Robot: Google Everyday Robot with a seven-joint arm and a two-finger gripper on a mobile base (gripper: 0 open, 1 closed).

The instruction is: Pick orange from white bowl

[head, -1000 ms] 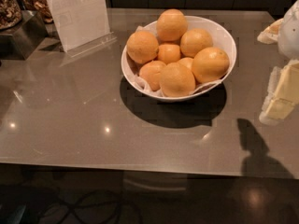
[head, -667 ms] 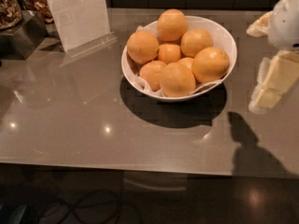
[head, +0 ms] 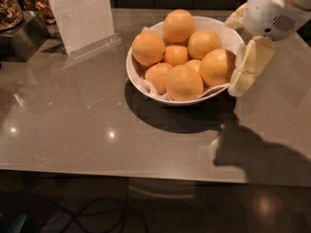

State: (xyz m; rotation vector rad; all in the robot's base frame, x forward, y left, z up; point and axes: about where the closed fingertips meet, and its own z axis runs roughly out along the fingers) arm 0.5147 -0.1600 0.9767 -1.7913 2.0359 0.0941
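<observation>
The white bowl (head: 193,102) stands on the grey table, lined with crinkled white paper and heaped with several oranges. A large light-orange orange (head: 216,67) with a small glint lies at the bowl's right side. Another big one (head: 183,83) lies at the front and one (head: 179,25) sits on top at the back. My gripper (head: 241,43) is at the bowl's right rim, open. One pale finger (head: 250,66) hangs just outside the rim beside the right-hand orange. The other finger (head: 235,18) is at the rim's back right. It holds nothing.
A clear sign holder (head: 80,14) stands at the back left. A dark box (head: 19,38) with a jar of nuts (head: 8,6) is at the far left. The table's front edge (head: 121,173) runs across the bottom, with cables on the floor below.
My gripper has moved left from the right edge of the view to the bowl's right rim. The bowl and the oranges have not moved.
</observation>
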